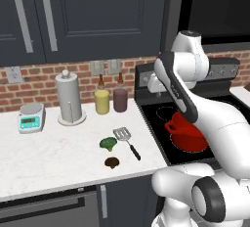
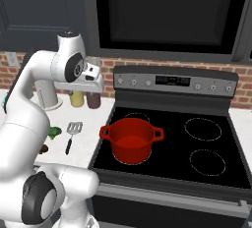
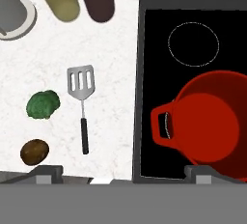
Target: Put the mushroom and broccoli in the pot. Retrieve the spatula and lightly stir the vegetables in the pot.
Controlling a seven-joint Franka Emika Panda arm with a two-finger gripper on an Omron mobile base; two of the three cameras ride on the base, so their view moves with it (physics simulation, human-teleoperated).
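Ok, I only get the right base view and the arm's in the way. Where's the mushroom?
Observer: The mushroom lies on the white counter, close to the broccoli but not touching it.
Kid: Is the claw holding anything?
Observer: No. In the hand view the claw is wide open and empty.
Kid: What's further left on the counter?
Observer: A small kitchen scale, left of the paper towel roll.
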